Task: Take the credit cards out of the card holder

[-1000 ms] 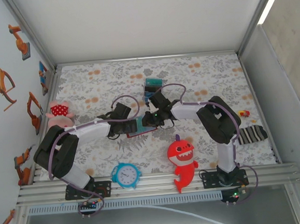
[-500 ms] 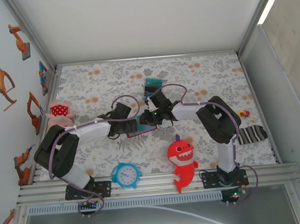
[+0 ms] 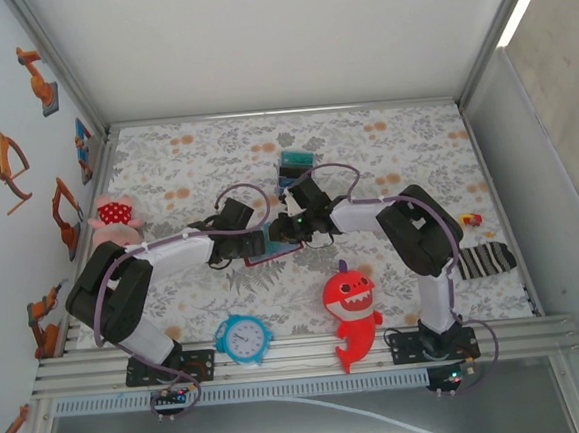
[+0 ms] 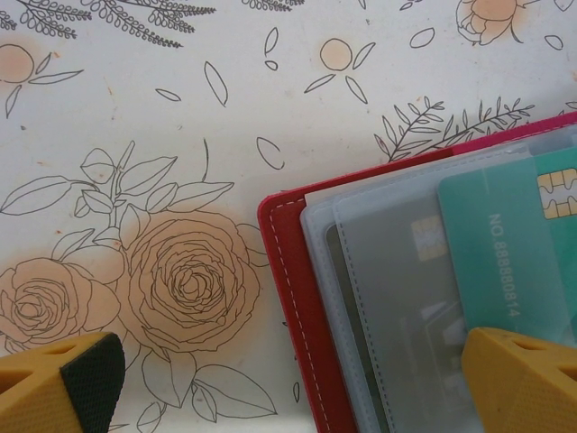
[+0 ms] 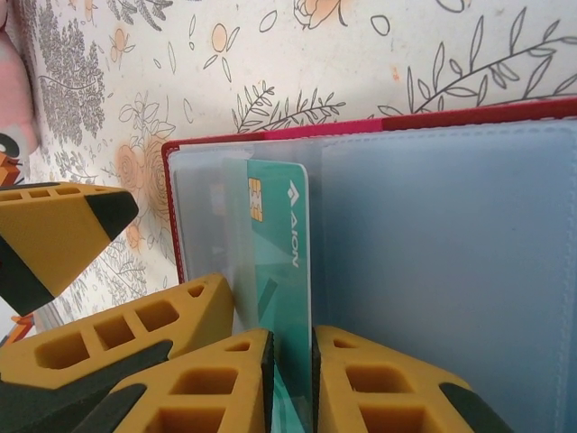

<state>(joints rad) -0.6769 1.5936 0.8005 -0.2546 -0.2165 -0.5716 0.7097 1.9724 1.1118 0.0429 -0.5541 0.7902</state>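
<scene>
I'm looking down on the floral tablecloth (image 3: 384, 139), and both arms are reaching in and meeting near its middle. A red shark toy (image 3: 351, 307) is lying by the near edge, a blue alarm clock (image 3: 244, 337) is sitting to its left, a pink plush (image 3: 115, 218) is resting against the left wall and a striped sock (image 3: 483, 258) is lying at the right edge.

The card holder (image 3: 271, 257) is lying open on the cloth between the two grippers, red cover down and clear sleeves facing up. The left gripper (image 4: 293, 388) is hanging over the holder's corner with its jaws spread wide, one finger over the sleeves and the other over bare cloth; I can't tell if it's touching.

The right gripper (image 5: 290, 383) is pinching the teal card (image 5: 279, 262), jaws clamped on its near end while the chip end is lying against the sleeves. A grey card (image 4: 406, 271) is sitting inside a sleeve beside it. A small box with a teal item in it is sitting on the cloth beyond the grippers
</scene>
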